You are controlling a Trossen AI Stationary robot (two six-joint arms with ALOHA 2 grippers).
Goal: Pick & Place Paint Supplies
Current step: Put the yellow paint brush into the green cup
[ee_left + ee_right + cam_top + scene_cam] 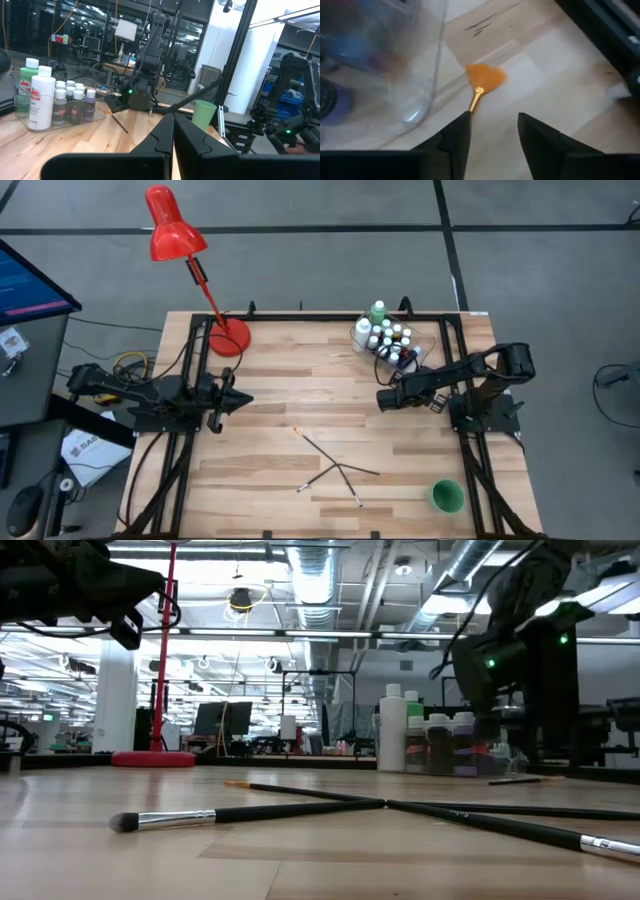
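On the left, my left gripper (222,402) is parked over the table's left edge, well away from the work. Its own camera shows the two dark fingers (162,137) pressed together with nothing between them, which is how I would leave an idle arm. Behind it stands the red desk lamp (175,230), not part of the job. At mid-table the thin dark paintbrushes (335,470) lie loose and crossed, so I judge that they have yet to be collected. The level camera shows them flat on the wood with one soft grey tip (125,822) toward me, a detail the overhead picture cannot give. Further right the clear plastic tub (424,350) holds the small white-capped paint bottles (388,338). The left wrist picture separates the taller white bottle (41,100) from the taller green bottle (25,82) behind it. My right gripper (383,399) hangs low just in front of that tub. Its wrist view says why: a gold-ferruled brush with an orange fan tip (485,77) lies just beside the tub wall (427,65), its handle running down toward the gap between the fingers (457,135). These stand partly apart, and I cannot see them clamping anything. I take this as lining up a pick. The green plastic cup (446,496) sits alone at the near-right corner.
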